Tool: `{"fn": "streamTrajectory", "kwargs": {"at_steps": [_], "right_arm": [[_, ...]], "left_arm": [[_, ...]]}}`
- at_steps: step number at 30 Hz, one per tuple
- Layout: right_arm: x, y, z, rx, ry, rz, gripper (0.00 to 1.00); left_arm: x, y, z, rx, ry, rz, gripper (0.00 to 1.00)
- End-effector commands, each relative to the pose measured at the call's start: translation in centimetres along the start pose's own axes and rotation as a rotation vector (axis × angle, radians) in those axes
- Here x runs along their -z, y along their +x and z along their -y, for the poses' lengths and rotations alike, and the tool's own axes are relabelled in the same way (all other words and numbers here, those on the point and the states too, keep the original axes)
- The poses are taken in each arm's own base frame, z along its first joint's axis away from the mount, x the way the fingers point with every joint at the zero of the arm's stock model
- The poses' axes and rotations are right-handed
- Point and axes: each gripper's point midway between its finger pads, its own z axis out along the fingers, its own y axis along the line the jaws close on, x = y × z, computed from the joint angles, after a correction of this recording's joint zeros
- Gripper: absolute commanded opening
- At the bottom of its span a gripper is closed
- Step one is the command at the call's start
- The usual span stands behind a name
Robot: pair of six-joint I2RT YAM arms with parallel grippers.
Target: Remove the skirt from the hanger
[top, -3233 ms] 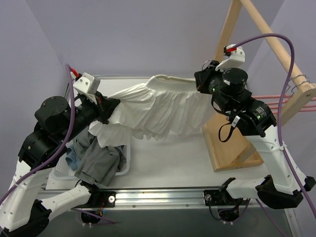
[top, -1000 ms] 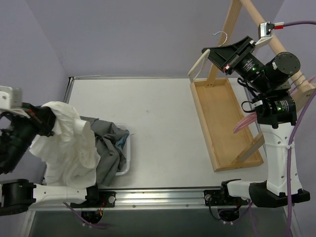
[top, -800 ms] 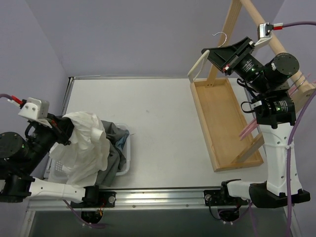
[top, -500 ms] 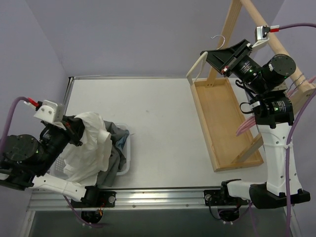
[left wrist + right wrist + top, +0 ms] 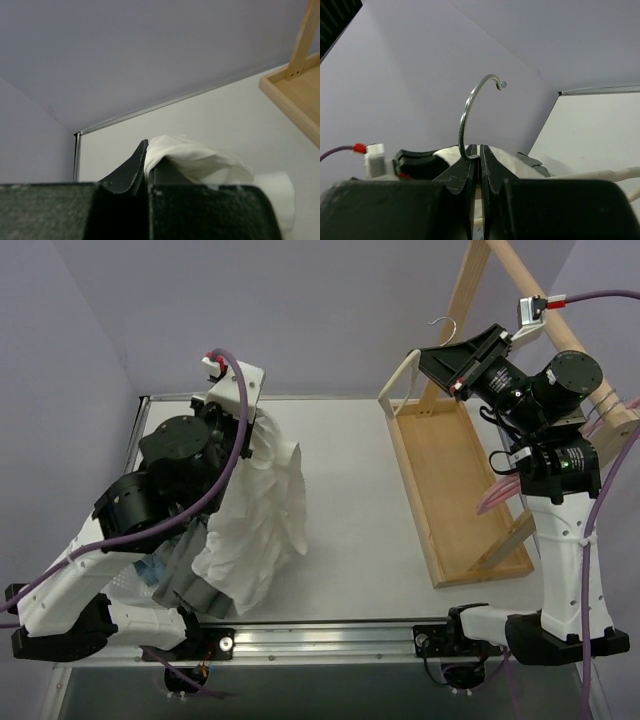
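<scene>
Skirt (image 5: 265, 490), white, is off the hanger (image 5: 398, 378) & well apart from it. It hangs in a bunched column over the left half of the counter (image 5: 340, 500), top end pinched in the left end effector (image 5: 148, 156). Left wrist view: both fingers pressed together w/ a fold of white cloth clamped btwn them, cloth bulging out to the right of the tips. Lower folds of the skirt come down at the near-left corner of the counter, against grey clothes (image 5: 185, 580) piled there. Can't tell if the hem touches the counter itself. Left arm is raised & its body covers part of the pile.

Right end effector (image 5: 440, 350) is up high over the far-right corner, by the wooden rack (image 5: 468, 295). Narrow grip: right wrist view shows the fingers closed on the wire stem of the hook (image 5: 470, 107), w/ the hook curling up above the tips. Hanger is bare & white, seen edge-on in the top view, below the grip and above the far end of the rack's wooden tray (image 5: 440, 490). Tray runs along the right edge of the counter. Pink hangers (image 5: 497, 495) hang on the rack's right side, near the right arm.
</scene>
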Motion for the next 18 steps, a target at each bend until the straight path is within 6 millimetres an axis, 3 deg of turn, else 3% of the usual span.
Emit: {"fn": "streamTrajectory", "kwargs": {"at_steps": [1,2,5,9,16,18], "right_arm": [[1.6,-0.9,-3.2,0.086,-0.058,0.031,0.00],[1.7,-0.9,-3.1,0.089,-0.056,0.031,0.00],[1.5,-0.9,-2.8,0.089,-0.054,0.030,0.00],[1.0,-0.5,-1.8,0.072,-0.052,0.013,0.00],[0.7,-0.5,-1.7,0.062,-0.066,0.016,0.00],[0.6,-0.4,-1.6,0.061,-0.067,0.015,0.00]], "left_arm": [[-0.3,1.9,-1.2,0.154,0.138,-0.019,0.02],[1.0,1.4,-3.2,0.198,0.123,0.025,0.02],[2.1,2.5,-7.2,0.226,0.020,0.032,0.02],[4.4,2.3,-9.3,0.234,-0.001,0.057,0.02],[9.6,-1.6,-14.5,0.294,-0.095,0.176,0.02],[10.5,-1.9,-15.5,0.274,-0.119,0.179,0.02]]}}
